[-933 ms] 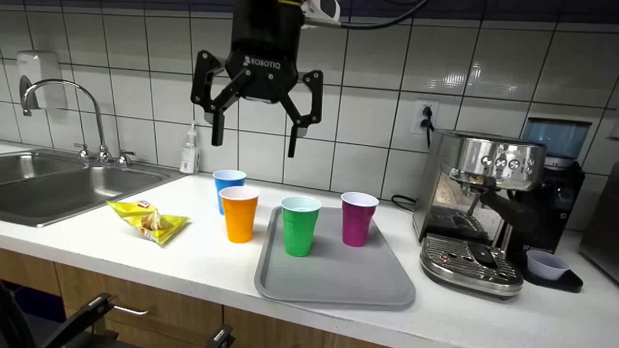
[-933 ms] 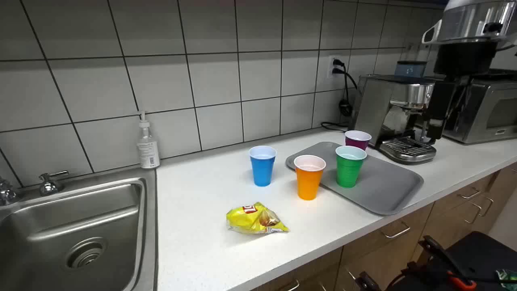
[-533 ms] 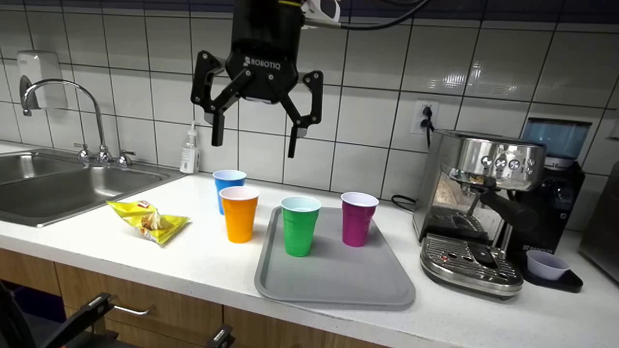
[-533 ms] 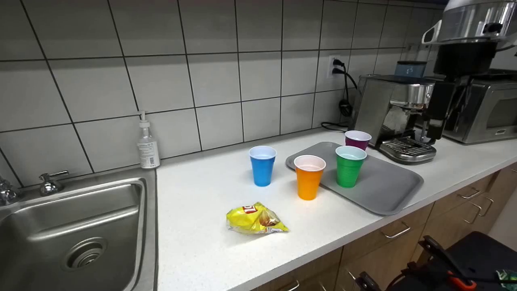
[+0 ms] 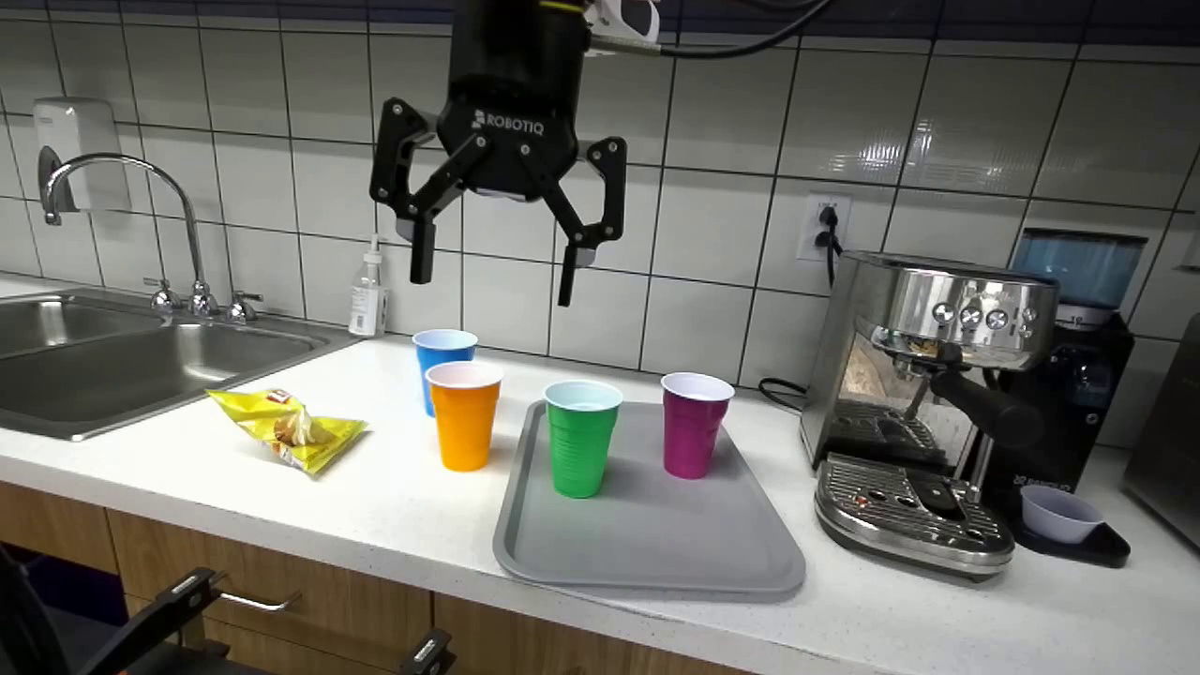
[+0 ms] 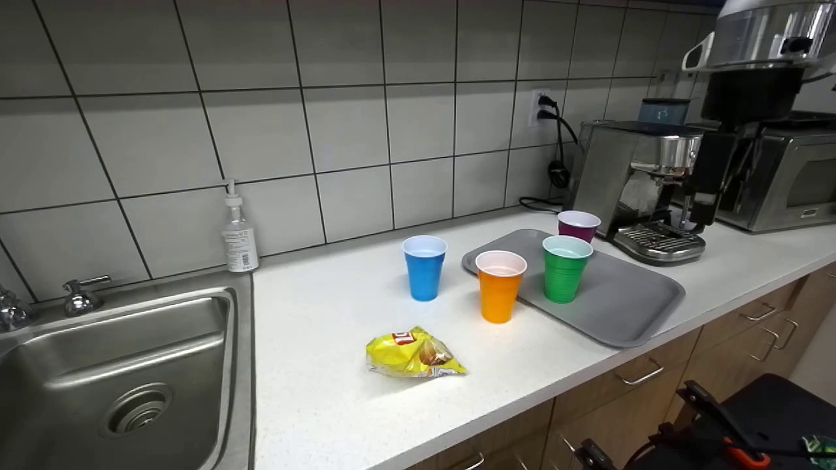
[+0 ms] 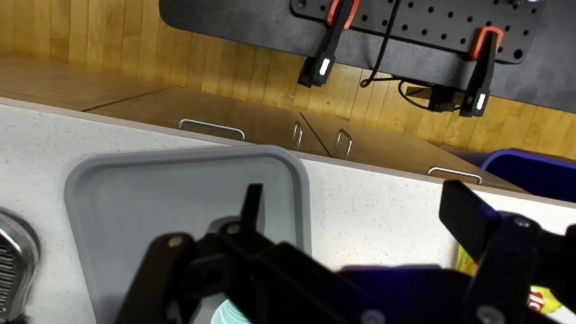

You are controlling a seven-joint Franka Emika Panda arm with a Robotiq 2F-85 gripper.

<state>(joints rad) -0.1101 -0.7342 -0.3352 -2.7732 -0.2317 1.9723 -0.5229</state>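
Note:
My gripper [image 5: 493,292] hangs open and empty above the white counter, fingers pointing down and wide apart; its fingers also show in the wrist view [image 7: 353,186]. It touches nothing. Below it stand an upright blue cup [image 5: 442,375] and an orange cup [image 5: 465,422] on the counter. A green cup [image 5: 578,450] and a purple cup [image 5: 692,436] stand upright on a grey tray [image 5: 656,548]. A yellow snack bag [image 5: 292,431] lies left of the cups. In the wrist view the green cup [image 7: 229,313] and the bag [image 7: 544,300] are mostly hidden by the gripper.
A steel sink [image 5: 187,375] with a tall faucet [image 5: 183,206] is at the left. A soap bottle [image 6: 240,238] stands by the tiled wall. An espresso machine [image 5: 937,319] stands right of the tray. A black platform with clamps [image 7: 405,45] faces the counter's front edge.

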